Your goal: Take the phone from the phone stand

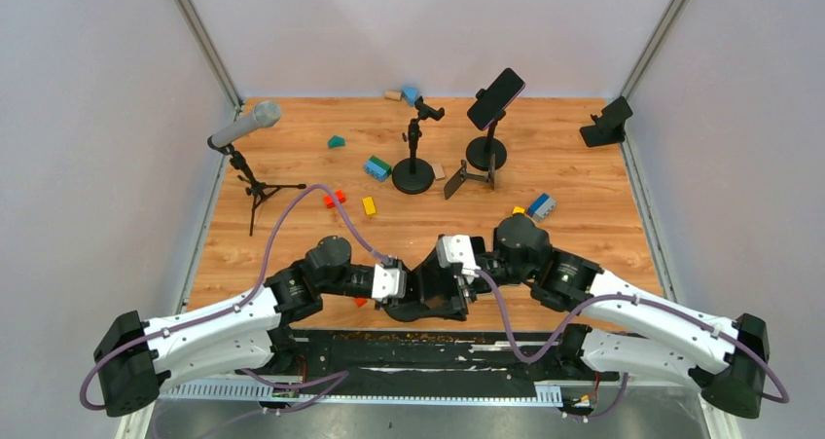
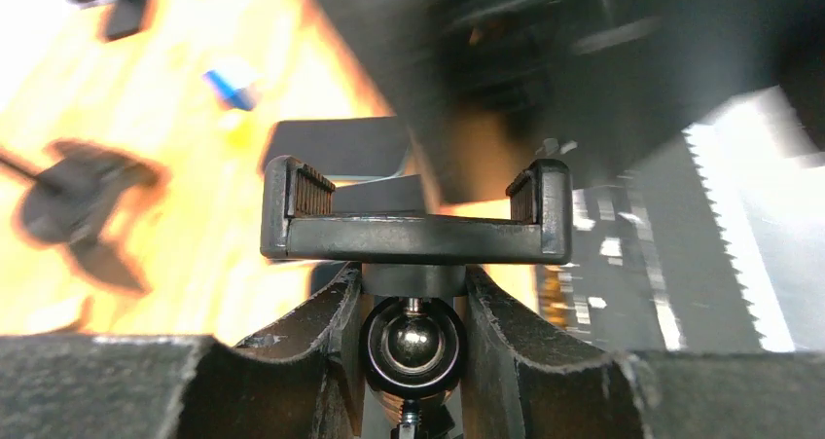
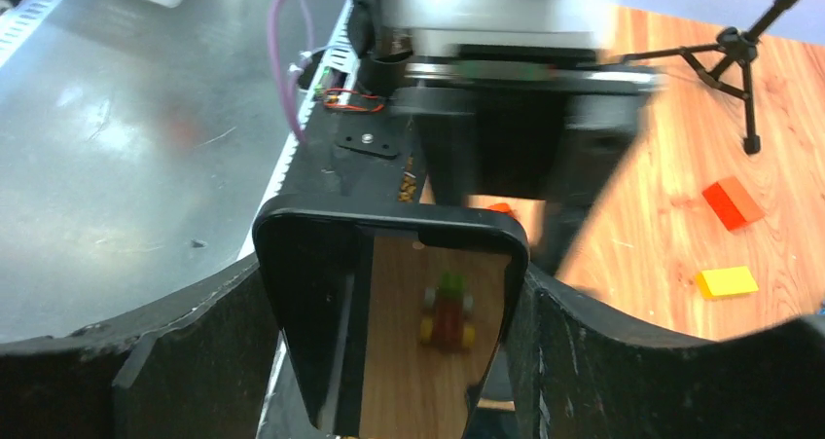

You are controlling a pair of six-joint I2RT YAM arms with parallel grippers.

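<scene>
Black phone (image 3: pixel 391 342): stood upright between the fingers of the right tool (image 3: pixel 394 283), its glossy face reflecting wood grain.
Grip, right: the right tool held the phone by its long edges, jaws moderately wide.
Grip, left: the left tool (image 2: pixel 413 298) was narrowed onto the ball joint of the phone stand (image 2: pixel 413 230).
Clamp: the stand's ribbed arms stood apart, and the phone was out of them.
Location: both tools met over the near middle of the wooden surface (image 1: pixel 584 196).
Other items: microphone (image 1: pixel 248 126) on a tripod at far left; second phone (image 1: pixel 496 98) on its own stand; coloured blocks (image 1: pixel 377 167) scattered.
</scene>
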